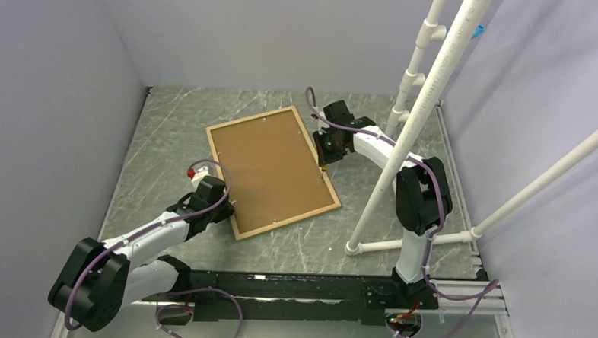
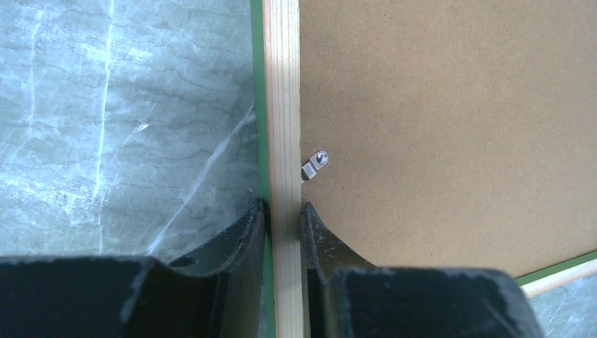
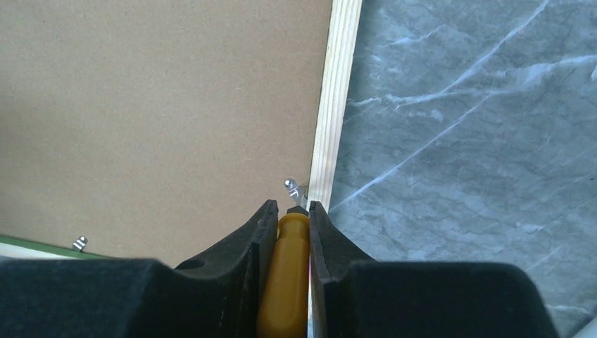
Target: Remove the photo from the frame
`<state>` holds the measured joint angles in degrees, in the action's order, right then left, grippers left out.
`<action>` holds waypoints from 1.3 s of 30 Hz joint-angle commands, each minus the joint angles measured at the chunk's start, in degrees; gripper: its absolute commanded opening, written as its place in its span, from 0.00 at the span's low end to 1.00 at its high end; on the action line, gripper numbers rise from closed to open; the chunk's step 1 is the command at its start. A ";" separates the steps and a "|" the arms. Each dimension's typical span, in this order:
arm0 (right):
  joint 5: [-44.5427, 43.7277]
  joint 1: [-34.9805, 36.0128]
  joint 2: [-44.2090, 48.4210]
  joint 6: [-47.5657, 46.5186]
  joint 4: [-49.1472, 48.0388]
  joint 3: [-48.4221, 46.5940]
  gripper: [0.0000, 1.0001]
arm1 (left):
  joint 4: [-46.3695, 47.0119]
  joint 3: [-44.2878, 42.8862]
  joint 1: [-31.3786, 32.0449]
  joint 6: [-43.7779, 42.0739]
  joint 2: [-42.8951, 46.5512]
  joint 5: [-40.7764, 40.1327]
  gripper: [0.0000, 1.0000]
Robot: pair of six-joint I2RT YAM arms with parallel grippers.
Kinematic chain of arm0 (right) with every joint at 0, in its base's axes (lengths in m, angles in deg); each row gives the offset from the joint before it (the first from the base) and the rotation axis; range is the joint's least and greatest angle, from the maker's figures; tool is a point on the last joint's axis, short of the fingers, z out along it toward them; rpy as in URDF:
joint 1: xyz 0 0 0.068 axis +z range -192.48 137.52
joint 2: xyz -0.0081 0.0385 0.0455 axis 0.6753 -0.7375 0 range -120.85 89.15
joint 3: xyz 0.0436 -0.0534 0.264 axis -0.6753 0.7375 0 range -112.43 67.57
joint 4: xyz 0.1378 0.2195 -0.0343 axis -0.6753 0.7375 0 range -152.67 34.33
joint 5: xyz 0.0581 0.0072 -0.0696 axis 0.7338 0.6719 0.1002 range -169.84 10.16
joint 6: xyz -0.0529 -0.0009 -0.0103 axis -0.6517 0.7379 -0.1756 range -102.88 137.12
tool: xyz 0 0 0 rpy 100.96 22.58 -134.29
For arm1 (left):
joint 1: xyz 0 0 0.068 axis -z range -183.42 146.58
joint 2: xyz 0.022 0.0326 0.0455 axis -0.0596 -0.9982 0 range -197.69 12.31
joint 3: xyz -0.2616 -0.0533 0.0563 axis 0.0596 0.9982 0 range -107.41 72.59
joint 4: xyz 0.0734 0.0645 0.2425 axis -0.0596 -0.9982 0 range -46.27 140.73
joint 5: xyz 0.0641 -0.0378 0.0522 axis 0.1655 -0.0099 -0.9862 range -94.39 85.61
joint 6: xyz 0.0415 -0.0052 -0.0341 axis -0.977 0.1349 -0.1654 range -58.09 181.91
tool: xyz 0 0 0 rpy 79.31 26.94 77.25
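Observation:
The frame [image 1: 287, 222] lies face down on the marble table, its light wood rim up, with the brown backing board [image 1: 269, 168] filling it. The photo is hidden under the board. My left gripper [image 1: 226, 204] is shut on the frame's left rim [image 2: 281, 105], one finger outside and one on the board, just below a metal clip [image 2: 315, 166]. My right gripper [image 1: 325, 159] is shut on a yellow tool [image 3: 287, 274] whose dark tip sits at a metal clip [image 3: 293, 189] beside the right rim [image 3: 338, 91].
A white pipe stand [image 1: 411, 143] rises just right of the frame, over the right arm. Grey walls close in the left, back and right. A black rail [image 1: 291, 287] runs along the near edge. Another clip [image 3: 80, 243] sits on the board's far edge.

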<state>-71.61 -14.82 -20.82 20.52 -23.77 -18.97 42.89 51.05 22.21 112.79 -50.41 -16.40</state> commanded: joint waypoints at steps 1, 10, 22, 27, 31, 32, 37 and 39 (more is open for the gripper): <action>14.12 1.91 -1.96 8.19 8.53 7.06 0.00 | -4.70 0.20 -0.23 0.52 -0.41 -1.88 0.00; 19.96 -2.40 3.10 10.82 2.72 14.57 0.00 | -2.95 2.24 0.12 2.45 0.10 -1.35 0.00; 8.97 -6.04 12.17 10.68 -14.24 12.62 0.00 | -1.25 4.92 0.29 2.32 2.04 1.09 0.02; 1.06 -4.66 8.34 12.45 -9.87 6.65 0.00 | -0.49 6.09 0.28 0.46 5.16 2.19 0.40; -5.22 -3.28 7.59 17.27 -7.89 5.95 0.00 | -0.63 6.07 0.43 0.06 4.73 2.38 0.54; -7.34 -2.79 7.90 18.89 -7.77 6.32 0.00 | -0.04 6.19 0.53 0.17 4.01 2.82 0.54; -14.09 -1.91 9.58 25.95 -8.40 8.84 0.00 | 5.96 7.50 1.02 1.57 0.50 5.55 0.32; -15.25 -1.92 9.80 28.06 -8.12 8.70 0.00 | 8.11 7.73 1.45 1.68 -0.05 5.76 0.26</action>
<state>-80.28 -16.63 -12.84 41.85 -32.14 -10.58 50.32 56.05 22.56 114.21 -47.94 -14.39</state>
